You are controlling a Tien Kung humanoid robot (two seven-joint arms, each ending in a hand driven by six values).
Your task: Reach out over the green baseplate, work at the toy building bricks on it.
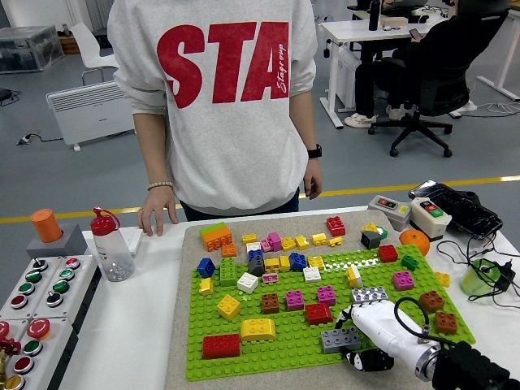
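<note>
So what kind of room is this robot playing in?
Probably a lab or office workspace: a white desk with a black swivel office chair behind, a grey panel of red and green push buttons, and a white electric heater.

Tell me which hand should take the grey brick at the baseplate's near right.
Right. The right hand is already over the green baseplate, its fingers at the grey brick, though whether they grip it is hard to tell. The left arm is out of view.
</note>
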